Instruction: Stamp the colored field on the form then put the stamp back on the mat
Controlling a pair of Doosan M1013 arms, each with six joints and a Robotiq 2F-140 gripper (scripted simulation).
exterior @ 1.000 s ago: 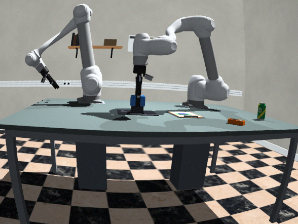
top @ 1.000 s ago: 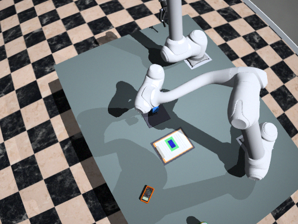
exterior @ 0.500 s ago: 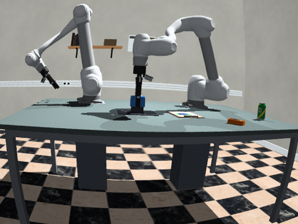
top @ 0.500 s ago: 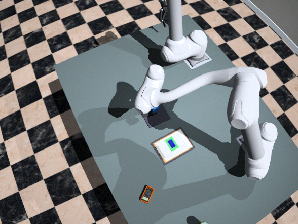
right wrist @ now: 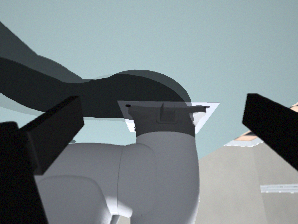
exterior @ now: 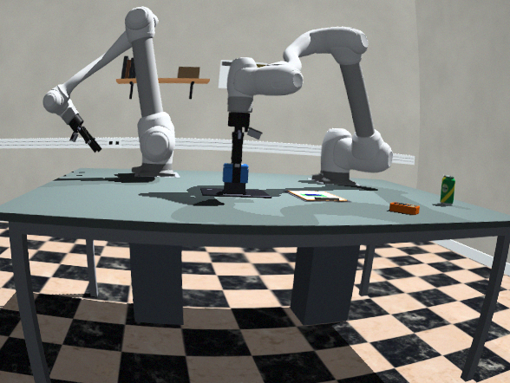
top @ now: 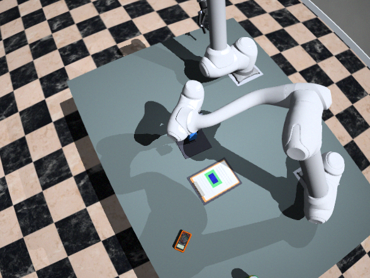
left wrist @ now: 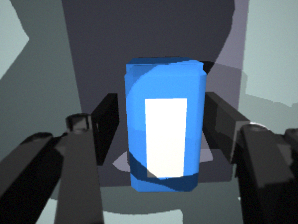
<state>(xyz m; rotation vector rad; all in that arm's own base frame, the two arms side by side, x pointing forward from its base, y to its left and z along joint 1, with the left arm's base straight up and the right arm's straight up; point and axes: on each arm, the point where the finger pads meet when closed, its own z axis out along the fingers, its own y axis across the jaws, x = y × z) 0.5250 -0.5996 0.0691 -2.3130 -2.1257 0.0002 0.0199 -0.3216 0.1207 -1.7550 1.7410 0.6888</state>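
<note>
Directly below my left hand [exterior: 237, 182] [left wrist: 161, 125], between its fingers, the blue stamp [top: 192, 136] [exterior: 244, 173] [left wrist: 165, 85] stands upright on the dark mat [top: 199, 146] [exterior: 256, 194] [left wrist: 150, 30]. Its height runs in line with my downward reach. Seen from above, its blue body is oblong, and my fingers flank the two long sides, part-way open; a thin gap shows on one side, while on the other I cannot tell whether the pad touches. I am not clamped on it.

In the exterior view, the clipboard form [top: 226, 179] [exterior: 304, 197] lies just right of the mat on the worktop [top: 110, 78] [exterior: 108, 195]. Its green field [top: 217, 182] holds a dark blue patch [top: 213, 178] [exterior: 313, 195], which I take for the finished imprint. So I judge the stamp is back, and the next move is straight up along its height; drifting sideways could tip it. My right hand [top: 203, 29] [exterior: 96, 149] [right wrist: 162, 109], fingers wide apart, is well off to the left, much farther away.

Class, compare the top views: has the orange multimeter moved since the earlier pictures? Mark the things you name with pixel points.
No. The multimeter [top: 182, 241] [exterior: 404, 208] lies in the same spot relative to the clipboard [top: 206, 200] in the top view.
</note>
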